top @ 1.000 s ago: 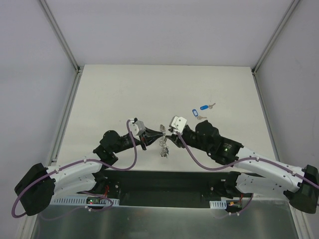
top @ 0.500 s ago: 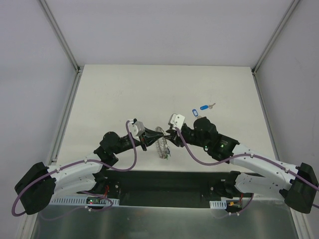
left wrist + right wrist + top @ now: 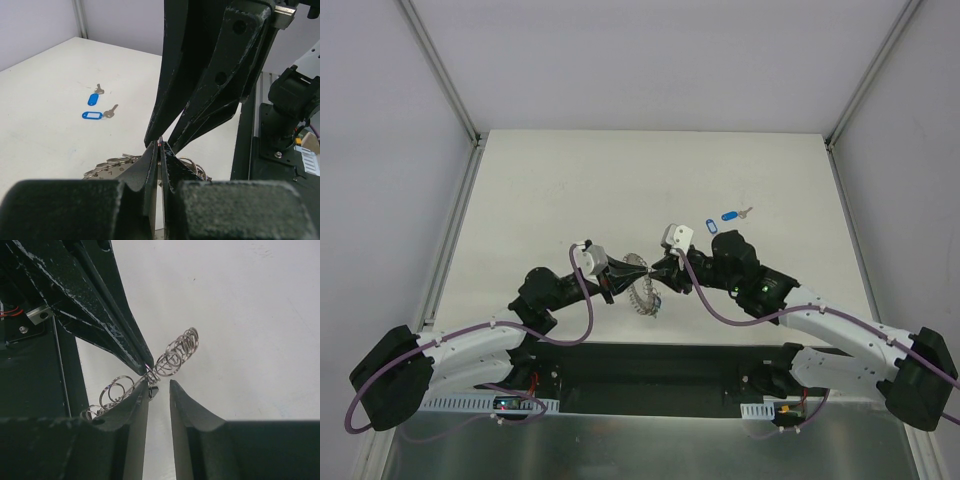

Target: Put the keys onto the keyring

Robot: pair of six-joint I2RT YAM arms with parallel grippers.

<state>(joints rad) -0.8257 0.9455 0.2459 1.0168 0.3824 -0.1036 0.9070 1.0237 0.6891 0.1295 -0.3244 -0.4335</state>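
Cream tabletop (image 3: 570,180) under keyring (image 3: 642,290), grey walls (image 3: 650,60)

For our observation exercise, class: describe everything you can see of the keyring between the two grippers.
The keyring is a grey metal loop fringed all round with many small shiny wire rings, like a wreath. It is near the front edge of the table, seen almost edge-on from above, so held upright rather than lying flat. The left gripper is shut on its rim. The right gripper is open, with one fingertip against the rings. Whether its lower end touches the table cannot be told.
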